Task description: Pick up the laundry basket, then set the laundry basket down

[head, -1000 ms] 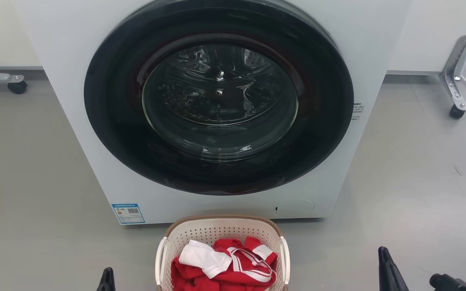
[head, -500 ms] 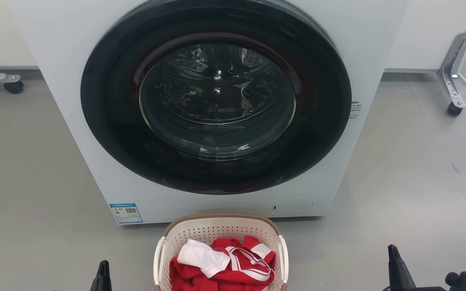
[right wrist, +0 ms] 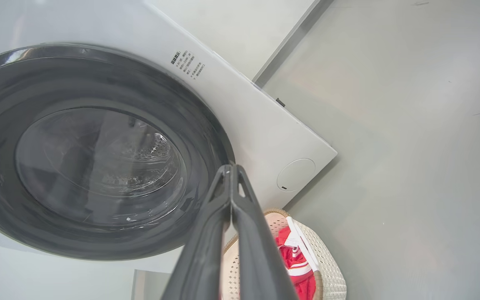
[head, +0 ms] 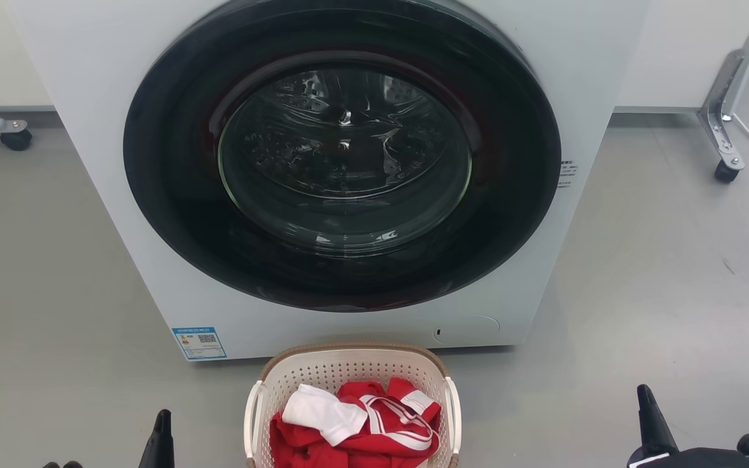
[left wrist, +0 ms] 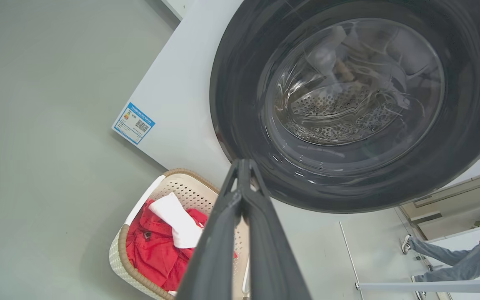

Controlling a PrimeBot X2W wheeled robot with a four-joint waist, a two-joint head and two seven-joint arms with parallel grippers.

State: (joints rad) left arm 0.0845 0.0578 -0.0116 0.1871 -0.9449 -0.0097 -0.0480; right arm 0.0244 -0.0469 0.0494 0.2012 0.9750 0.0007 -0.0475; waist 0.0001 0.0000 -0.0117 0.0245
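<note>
**Head view.** The basket [head: 348, 369] is sitting on the grey floor [head: 673, 292], low centre, just in front of the washer [head: 595, 78] and below its round dark door [head: 342, 156], which is looking shut. Red clothes [head: 361, 439] and a white piece [head: 316, 411] are lying heaped inside the basket. White handles are showing on both of its short ends. The left gripper [head: 161, 439] is poking up at lower left and the right gripper [head: 651, 416] at lower right. Each is standing well apart from the basket, one to either side, touching nothing. A blue label [head: 199, 342] is sitting at the washer's lower left corner. A metal leg with a caster [head: 725, 172] is standing at far right.

**Left wrist view.** The left gripper's two fingers are running up from the bottom edge and meeting at the tips, pressed together with nothing between them. They are crossing in front of the basket, which is lying to their lower left on the floor. A person's legs [left wrist: 452, 256] in jeans are showing at lower right.

**Right wrist view.** The right gripper's fingers are likewise lying tip to tip, clamped on nothing. One end of the basket is showing just right of them at the bottom edge, with red clothes inside and the brown rim curving round that end. The washer door is showing at left.
</note>
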